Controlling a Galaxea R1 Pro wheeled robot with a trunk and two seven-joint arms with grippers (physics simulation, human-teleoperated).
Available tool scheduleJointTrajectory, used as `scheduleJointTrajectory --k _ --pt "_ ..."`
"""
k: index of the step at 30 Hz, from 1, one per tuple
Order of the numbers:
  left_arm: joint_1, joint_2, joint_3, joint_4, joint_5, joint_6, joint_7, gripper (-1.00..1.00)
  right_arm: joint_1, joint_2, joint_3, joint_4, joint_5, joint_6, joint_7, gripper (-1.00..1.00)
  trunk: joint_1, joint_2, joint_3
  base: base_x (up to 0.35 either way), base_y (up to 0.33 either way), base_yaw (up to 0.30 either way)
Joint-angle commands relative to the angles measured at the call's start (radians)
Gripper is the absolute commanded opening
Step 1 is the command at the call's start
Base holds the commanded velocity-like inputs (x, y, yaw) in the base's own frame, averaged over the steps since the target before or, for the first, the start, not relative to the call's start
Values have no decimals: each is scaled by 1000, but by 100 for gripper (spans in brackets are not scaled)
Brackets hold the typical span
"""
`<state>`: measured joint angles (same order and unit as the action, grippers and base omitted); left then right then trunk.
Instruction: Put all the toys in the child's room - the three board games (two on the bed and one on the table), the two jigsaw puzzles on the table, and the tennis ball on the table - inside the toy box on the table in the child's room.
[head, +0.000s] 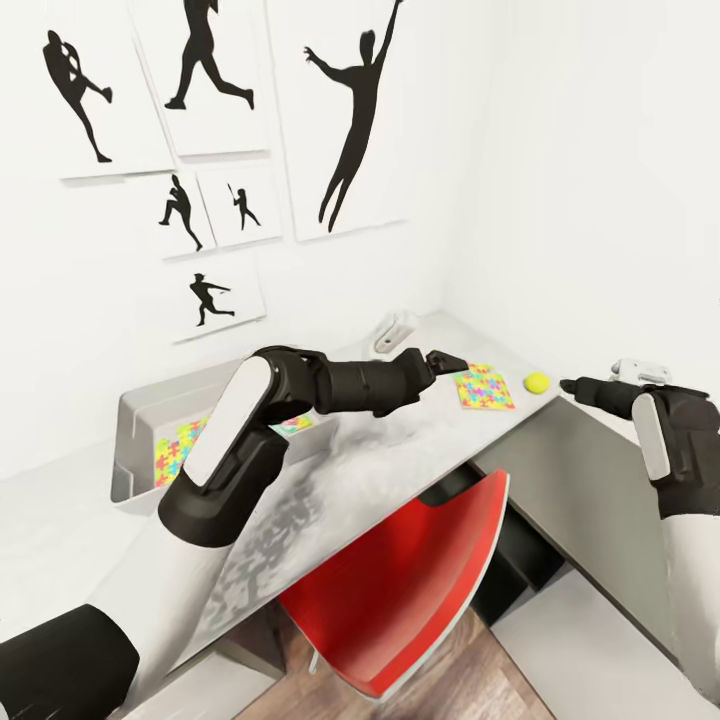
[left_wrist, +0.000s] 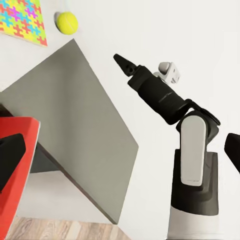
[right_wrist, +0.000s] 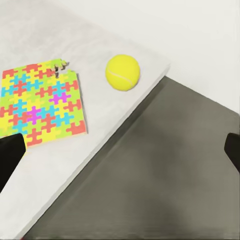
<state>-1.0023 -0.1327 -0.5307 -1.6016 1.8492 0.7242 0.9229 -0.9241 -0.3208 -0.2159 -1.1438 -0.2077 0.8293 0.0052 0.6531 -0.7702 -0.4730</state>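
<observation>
The light grey toy box stands on the table at the left, against the wall. A jigsaw puzzle lies inside it, partly hidden by my left arm. My left gripper is open and empty, in my head view by the far left corner of a second jigsaw puzzle that lies flat on the table. The tennis ball rests close to the table's end, right of that puzzle. My right gripper hovers open and empty a little to the right of the ball, past the table's end.
A red chair is pushed under the table in front of me. A lower dark grey cabinet adjoins the table's right end, below my right arm. A small white object stands by the wall. Athlete silhouette prints hang above.
</observation>
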Motion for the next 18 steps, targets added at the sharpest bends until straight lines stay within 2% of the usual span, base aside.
scheduleJointTrajectory --k 1,5,10,11,12,16,18 --pt "-1 0 2 0 8 0 11 100 -8 0 -1 17 -3 4 0 100 -4 6 4 0 0 0" --pt "-1 0 3 1 8 1 12 100 -25 1 0 58 -3 4 0 100 -19 34 23 0 0 0" --pt "-1 -1 4 2 7 0 42 100 -50 30 0 124 -2 1 -1 100 -38 69 47 0 0 0" --pt "-1 -2 4 2 7 0 50 100 -58 33 0 142 -2 -1 -2 100 -42 76 51 0 0 0" --pt "-2 -4 3 2 7 0 67 100 -86 41 0 209 1 -7 -2 100 -46 83 56 0 0 0" --pt "-1 -5 3 3 8 0 78 100 -117 46 0 282 3 -27 -2 100 -61 111 75 0 0 0" --pt "2 -5 3 1 7 0 80 100 -132 48 0 321 5 -48 -2 100 -61 111 78 0 0 0"
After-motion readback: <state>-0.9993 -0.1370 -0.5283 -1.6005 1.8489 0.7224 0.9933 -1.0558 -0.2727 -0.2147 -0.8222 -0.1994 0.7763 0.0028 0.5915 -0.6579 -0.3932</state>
